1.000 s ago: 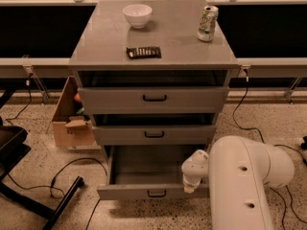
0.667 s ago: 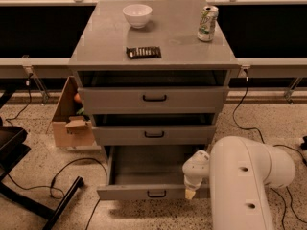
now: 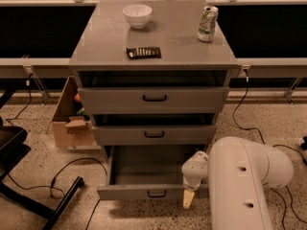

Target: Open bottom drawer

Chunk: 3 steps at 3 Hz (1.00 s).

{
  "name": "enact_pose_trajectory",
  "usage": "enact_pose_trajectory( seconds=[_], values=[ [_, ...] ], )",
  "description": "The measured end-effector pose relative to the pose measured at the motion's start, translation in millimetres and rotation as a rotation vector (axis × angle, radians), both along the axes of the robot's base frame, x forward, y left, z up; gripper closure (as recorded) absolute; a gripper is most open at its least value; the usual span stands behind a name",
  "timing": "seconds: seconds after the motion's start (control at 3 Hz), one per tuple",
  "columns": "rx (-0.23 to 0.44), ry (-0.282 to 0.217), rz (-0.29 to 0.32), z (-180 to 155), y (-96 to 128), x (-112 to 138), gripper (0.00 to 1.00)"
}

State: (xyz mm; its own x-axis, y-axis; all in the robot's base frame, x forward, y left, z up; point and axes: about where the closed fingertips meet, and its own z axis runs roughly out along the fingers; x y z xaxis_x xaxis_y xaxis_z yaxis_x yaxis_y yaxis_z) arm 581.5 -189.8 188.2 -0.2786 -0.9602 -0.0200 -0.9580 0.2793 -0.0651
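Note:
The bottom drawer [image 3: 144,191] of the grey cabinet stands pulled out, its plain grey inside [image 3: 148,166] in view and its small black handle [image 3: 157,194] on the front. My gripper [image 3: 189,199] hangs at the drawer front's right end, just right of the handle, with one pale fingertip [image 3: 188,200] pointing down in front of the drawer face. My white arm [image 3: 244,181] fills the lower right and hides the drawer's right corner.
The top drawer [image 3: 153,98] and middle drawer [image 3: 153,134] stand slightly out. On the cabinet top are a white bowl [image 3: 137,15], a can [image 3: 207,23] and a dark flat object [image 3: 143,52]. A cardboard box [image 3: 72,123] and cables lie left; a black chair base [image 3: 29,186] at lower left.
The gripper has opened wider at the drawer front's right end. The bottom drawer stays pulled out about as far as before.

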Motion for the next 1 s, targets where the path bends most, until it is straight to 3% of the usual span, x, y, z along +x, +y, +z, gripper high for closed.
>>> enact_pose_trajectory(
  seconds=[0.33,0.67,1.0],
  values=[
    [0.004,0.051,-0.042,-20,-7,-25,0.03],
    [0.015,0.114,-0.081,-38,-14,-68,0.26],
    [0.015,0.114,-0.081,-32,-14,-68,0.49]
  ],
)
